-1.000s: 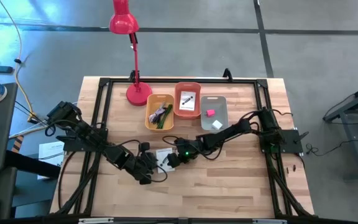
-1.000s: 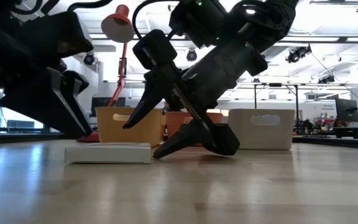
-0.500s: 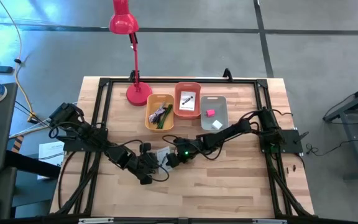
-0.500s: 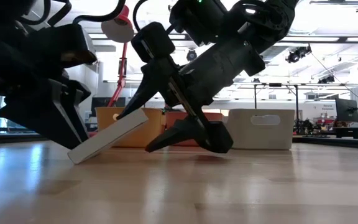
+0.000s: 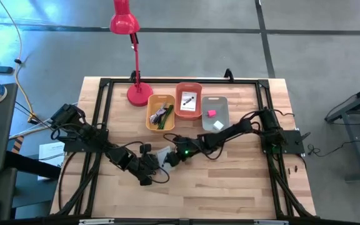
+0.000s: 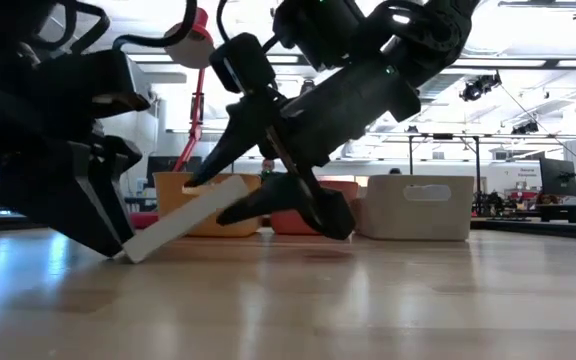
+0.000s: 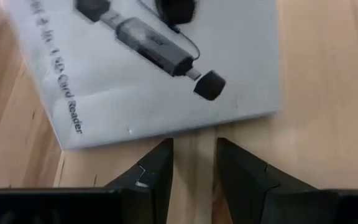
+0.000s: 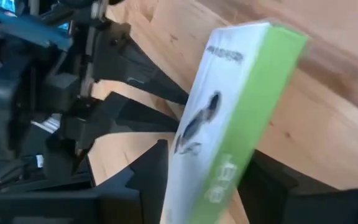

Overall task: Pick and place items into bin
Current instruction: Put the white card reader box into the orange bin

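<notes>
Your right end effector [image 6: 258,190] has its two fingers either side of the raised end of a flat white box [image 6: 183,217], the one with the card-reader print and a green edge; the right wrist view shows the box standing between the fingers, so you appear to have it pinched, though the contact itself is hard to make out. The box is tilted: its left end rests on the tabletop [image 6: 368,300] and its right end is lifted clear. That tilt looks deliberate, since a thin box lying flat offers no edge to close on.

Your left end effector [image 7: 191,165] sits low at the box's grounded end, fingers narrowly parted with only a slim gap between them, tips just beside the box edge. It holds nothing. Judging by its position, it serves as a backstop so the box pivots up rather than sliding away.

In the high view both arms meet near the middle of the tabletop, in front of three bins along the far side: a yellow bin [image 5: 160,112], an orange bin [image 5: 189,100] already holding a similar printed card, and a grey bin [image 5: 215,112] with pink and white cubes. The orange bin seems the likely destination. Watch that the lift does not drag the low end against your left fingers.
</notes>
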You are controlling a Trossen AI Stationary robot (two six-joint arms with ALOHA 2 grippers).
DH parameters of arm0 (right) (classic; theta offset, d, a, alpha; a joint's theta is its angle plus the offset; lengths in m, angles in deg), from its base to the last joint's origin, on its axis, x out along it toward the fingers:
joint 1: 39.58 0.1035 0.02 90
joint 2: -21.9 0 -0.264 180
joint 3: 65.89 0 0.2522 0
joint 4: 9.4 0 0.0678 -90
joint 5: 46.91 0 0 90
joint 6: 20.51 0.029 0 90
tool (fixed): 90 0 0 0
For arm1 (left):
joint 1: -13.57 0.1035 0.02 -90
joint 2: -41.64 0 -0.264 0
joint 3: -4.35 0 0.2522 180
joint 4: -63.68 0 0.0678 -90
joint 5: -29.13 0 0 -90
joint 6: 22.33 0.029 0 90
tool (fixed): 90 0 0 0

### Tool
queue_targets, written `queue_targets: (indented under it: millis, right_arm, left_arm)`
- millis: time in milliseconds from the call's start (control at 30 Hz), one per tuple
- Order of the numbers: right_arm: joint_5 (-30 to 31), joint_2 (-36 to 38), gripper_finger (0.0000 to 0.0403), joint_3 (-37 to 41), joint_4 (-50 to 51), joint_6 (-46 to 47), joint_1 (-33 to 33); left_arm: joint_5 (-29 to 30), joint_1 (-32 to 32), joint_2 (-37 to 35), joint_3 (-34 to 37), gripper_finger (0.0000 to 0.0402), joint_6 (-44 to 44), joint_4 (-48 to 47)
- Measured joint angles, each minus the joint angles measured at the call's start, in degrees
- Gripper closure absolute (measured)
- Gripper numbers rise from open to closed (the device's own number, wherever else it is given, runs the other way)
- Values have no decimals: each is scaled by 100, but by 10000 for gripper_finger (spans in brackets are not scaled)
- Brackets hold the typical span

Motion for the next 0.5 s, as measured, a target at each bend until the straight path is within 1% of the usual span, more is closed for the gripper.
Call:
queue_targets:
  millis: [333,500]
  right_arm:
    - [13,0,284,0,138,-129,-74]
    - [10,2,329,0,153,-225,-74]
  left_arm:
    - [66,0,-2,-1,291,0,20]
    - [79,0,-5,-1,291,-17,23]
